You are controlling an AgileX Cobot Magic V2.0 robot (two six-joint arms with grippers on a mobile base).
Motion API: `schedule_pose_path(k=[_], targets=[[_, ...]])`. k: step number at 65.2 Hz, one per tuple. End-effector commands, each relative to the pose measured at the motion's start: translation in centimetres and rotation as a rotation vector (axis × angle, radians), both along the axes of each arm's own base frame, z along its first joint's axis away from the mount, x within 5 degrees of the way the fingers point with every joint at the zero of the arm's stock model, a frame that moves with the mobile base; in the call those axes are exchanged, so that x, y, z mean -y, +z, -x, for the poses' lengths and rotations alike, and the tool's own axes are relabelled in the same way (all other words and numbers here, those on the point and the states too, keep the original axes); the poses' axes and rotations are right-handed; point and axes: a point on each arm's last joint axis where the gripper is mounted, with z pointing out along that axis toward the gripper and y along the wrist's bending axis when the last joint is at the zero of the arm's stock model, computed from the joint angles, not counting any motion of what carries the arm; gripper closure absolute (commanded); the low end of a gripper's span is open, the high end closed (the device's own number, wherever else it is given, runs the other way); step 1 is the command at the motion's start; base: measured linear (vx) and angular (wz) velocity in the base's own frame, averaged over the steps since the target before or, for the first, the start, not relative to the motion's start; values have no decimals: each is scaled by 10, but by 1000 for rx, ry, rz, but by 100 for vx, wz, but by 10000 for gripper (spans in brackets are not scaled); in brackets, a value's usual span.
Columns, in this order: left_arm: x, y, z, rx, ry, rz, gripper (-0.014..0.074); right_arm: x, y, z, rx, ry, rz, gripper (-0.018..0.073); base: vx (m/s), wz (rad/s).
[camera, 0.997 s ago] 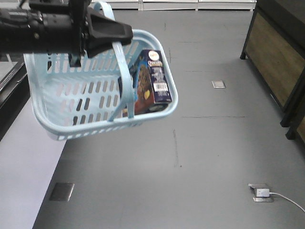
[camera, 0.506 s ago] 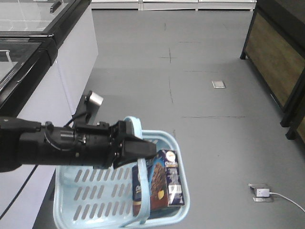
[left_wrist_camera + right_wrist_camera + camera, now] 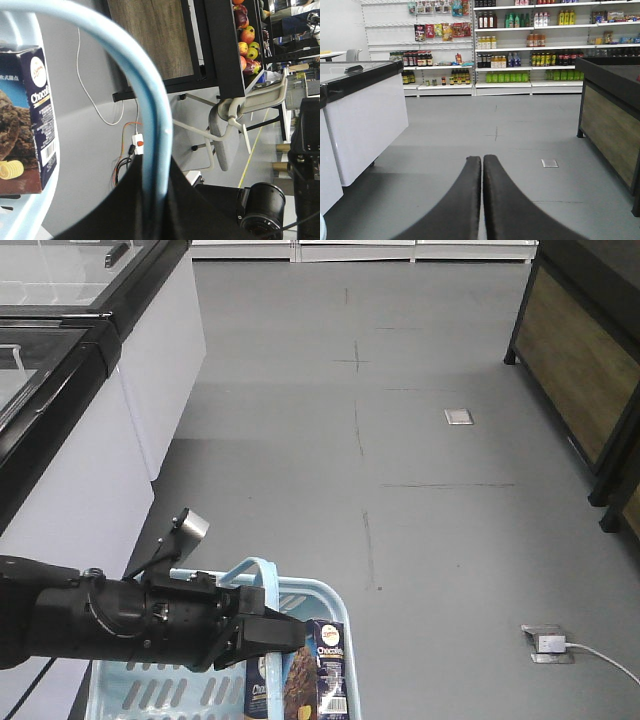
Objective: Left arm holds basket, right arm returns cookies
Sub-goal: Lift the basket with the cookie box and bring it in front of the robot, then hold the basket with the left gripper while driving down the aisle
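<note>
Three views share the scene. From the front camera, the left arm [image 3: 110, 625] reaches in low from the left edge, its small silver block [image 3: 190, 526] raised on a bracket. The left gripper [image 3: 275, 632] is clamped on the curved handle [image 3: 252, 566] of the light blue basket [image 3: 318, 590], which is cut off by the bottom edge above grey floor. The cookies [image 3: 318, 680] stand upright inside, near the basket's right-hand wall, just under the gripper's tip. A white chest freezer [image 3: 90, 440] runs along the left and a wood-panelled stand [image 3: 570, 360] sits at the right. Only the left wrist camera shows the grip closely: the hoop passes between the black fingers [image 3: 190, 210], which press on it from both sides. The cookie box shows at the left edge, and apples [image 3: 247, 35] fill a dark rack beyond. Only the right wrist camera shows the right gripper [image 3: 482, 162]: its two fingers lie tight together with nothing between them, pointing down an aisle toward shelves of bottles [image 3: 520, 55].
</note>
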Motion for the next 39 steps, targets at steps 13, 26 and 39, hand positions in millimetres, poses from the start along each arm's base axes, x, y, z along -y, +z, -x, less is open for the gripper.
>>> schedule_pose_path(k=[13,26,39], targets=[[6,30,5,42,-38,167,604,0,8,1,88,2,5,567,0,0],[6,30,4,41,-35,170,604,0,8,1,88,2,5,567,0,0],[6,30,4,41,-35,170,604,0,8,1,88,2,5,567,0,0]])
